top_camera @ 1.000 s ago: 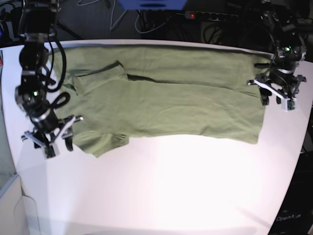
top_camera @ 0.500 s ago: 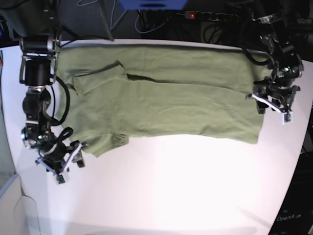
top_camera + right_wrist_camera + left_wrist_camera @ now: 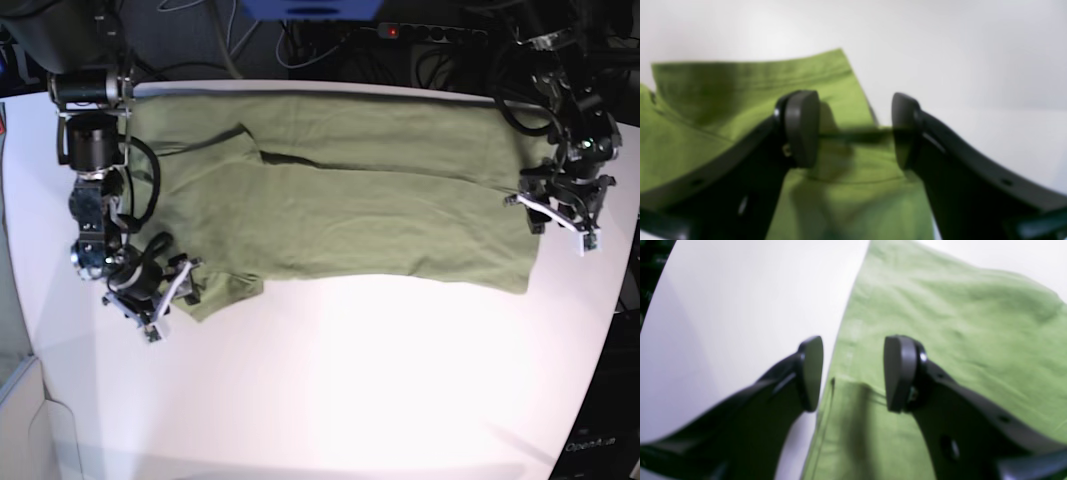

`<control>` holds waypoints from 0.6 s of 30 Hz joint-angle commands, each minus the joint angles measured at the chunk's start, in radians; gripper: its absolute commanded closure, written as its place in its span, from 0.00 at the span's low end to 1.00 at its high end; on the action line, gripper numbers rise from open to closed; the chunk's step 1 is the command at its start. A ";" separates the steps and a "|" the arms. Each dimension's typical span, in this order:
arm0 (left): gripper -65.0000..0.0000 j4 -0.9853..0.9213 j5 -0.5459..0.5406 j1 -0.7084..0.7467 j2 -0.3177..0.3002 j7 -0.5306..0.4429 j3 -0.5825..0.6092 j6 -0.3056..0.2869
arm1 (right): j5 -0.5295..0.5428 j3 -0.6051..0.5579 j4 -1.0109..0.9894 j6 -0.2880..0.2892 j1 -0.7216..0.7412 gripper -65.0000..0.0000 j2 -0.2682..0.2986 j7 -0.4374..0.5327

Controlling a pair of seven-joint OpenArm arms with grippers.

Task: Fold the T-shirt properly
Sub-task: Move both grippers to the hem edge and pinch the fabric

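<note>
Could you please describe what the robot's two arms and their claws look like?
Both arms are black, built of chunky cylindrical joints with loose black cables looping alongside them. The right claw and the left claw have white brackets at the finger bases. Up close, the fingers are matte black, curved, and end in flat rounded oval pads, with small holes along their sides.

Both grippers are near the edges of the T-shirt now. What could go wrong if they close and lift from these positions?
1. The left gripper stands open astride the T-shirt hem edge; one pad is over bare table, so it may catch only a thin strip that slips out.
2. The right gripper is open over the folded sleeve corner; it might pinch one layer only, and the fold could come out uneven.
</note>
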 commanded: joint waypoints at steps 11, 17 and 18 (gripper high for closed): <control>0.56 0.020 -0.009 -0.010 -0.014 -0.020 -0.005 0.000 | 0.010 -0.011 -0.015 0.008 0.021 0.85 -0.011 0.093; 0.56 0.020 -0.009 -0.042 -0.016 -0.020 -0.010 0.006 | 0.010 -0.011 -0.015 0.008 0.021 0.98 -0.005 0.092; 0.56 0.020 -0.009 -0.050 -0.017 -0.020 -0.010 0.004 | 0.010 -0.011 -0.015 0.008 0.021 0.98 -0.005 0.092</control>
